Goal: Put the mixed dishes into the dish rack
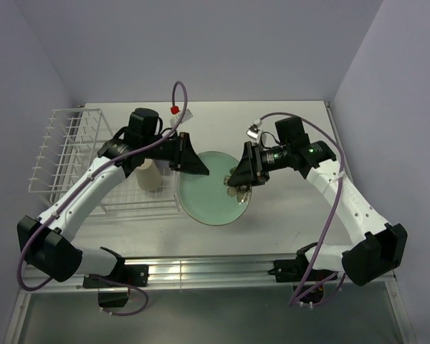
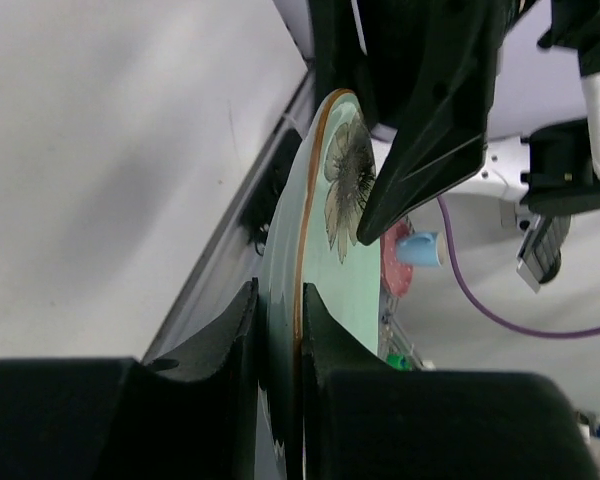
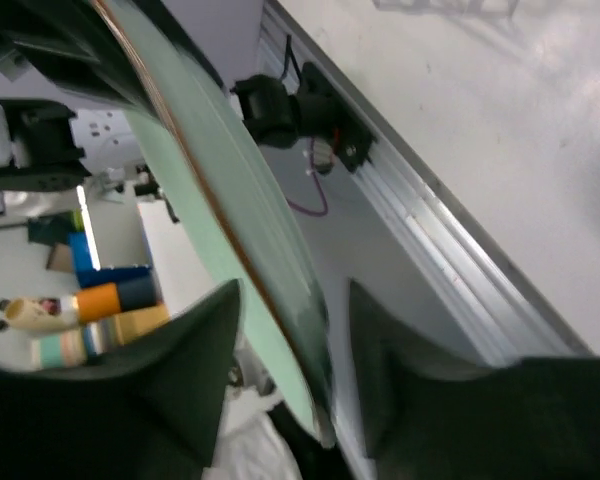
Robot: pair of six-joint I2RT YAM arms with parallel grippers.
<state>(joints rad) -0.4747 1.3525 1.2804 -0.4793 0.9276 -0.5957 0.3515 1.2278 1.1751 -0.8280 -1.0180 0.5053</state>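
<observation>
Straddling the green plate [image 1: 209, 202], left gripper [image 2: 278, 296] pinches, right gripper [image 3: 292, 296] stands parted.

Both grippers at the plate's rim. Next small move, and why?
Probably back the right gripper straight off the pale green plate. Its fingers stand apart around the rim, while the left gripper pinches another part of it. Once the right is clear, the left arm can likely carry the plate to the dish rack.

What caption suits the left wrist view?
Left gripper pinches the rim of the pale green flower plate, seen nearly edge-on.
</observation>
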